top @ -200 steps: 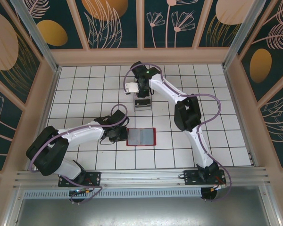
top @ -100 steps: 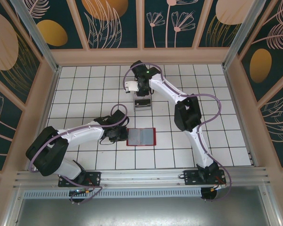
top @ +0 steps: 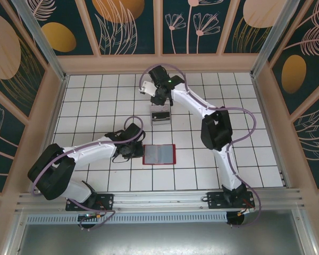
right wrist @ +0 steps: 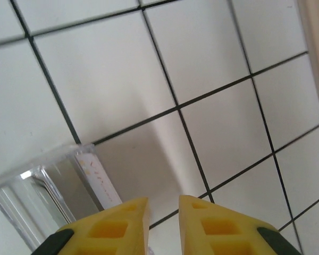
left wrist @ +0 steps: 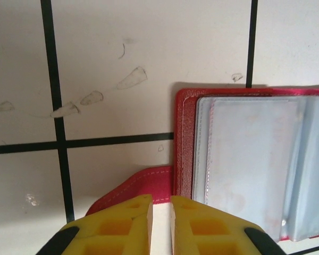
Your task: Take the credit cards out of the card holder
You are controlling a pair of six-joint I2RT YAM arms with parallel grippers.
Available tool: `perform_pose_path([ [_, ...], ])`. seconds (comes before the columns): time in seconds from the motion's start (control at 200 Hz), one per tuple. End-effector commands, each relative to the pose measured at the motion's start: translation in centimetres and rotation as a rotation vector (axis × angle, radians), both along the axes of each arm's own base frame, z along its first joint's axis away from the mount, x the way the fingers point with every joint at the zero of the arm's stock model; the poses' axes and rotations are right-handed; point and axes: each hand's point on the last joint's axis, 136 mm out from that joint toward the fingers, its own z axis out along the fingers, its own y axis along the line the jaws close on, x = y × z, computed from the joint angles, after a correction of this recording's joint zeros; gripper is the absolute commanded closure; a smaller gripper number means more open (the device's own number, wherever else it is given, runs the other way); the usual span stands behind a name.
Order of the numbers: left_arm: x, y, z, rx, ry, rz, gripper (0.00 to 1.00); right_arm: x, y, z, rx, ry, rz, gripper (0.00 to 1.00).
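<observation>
Open, flat card holder (top: 159,154) sits near-centre on the table (top: 95,95). Can't tell if its grey pockets hold anything. One credit card (right wrist: 98,180) stands in the clear box (right wrist: 32,202) farther back.

For the next pull I'd pin the holder hard and slide the card straight out along its pocket.

Low from near left, the left gripper (left wrist: 160,201) is almost together at the red tab (left wrist: 143,183); pinching or pressing, can't tell. Reaching far over the box, the right gripper (right wrist: 164,201) is slightly apart and empty.

The right gripper (right wrist: 164,206) hangs over white tiles (right wrist: 212,69), yellow fingers slightly apart, nothing between them. A clear plastic box (right wrist: 40,199) sits lower left, a pale card (right wrist: 99,180) at its wall
</observation>
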Motion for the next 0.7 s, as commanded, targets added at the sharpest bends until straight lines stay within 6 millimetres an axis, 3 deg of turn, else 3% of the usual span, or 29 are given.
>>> perform_pose_path([
  [0.0, 0.8, 0.1, 1.3, 0.026, -0.051, -0.014, 0.82, 0.0, 0.3, 3.7, 0.235, 0.012, -0.208, 0.78],
  [0.215, 1.1, 0.1, 1.5, 0.035, -0.066, -0.025, 0.81, -0.9, 0.6, 5.3, 0.533, 0.108, -0.489, 0.82],
  [0.465, 1.8, -0.1, 2.3, 0.03, -0.107, -0.032, 0.81, -3.3, -0.1, 3.3, 0.695, 0.282, -0.802, 0.86],
  [0.696, 2.7, -0.6, 3.4, 0.009, -0.155, -0.032, 0.81, -7.2, 0.0, 2.2, 0.749, 0.427, -0.871, 0.85],
])
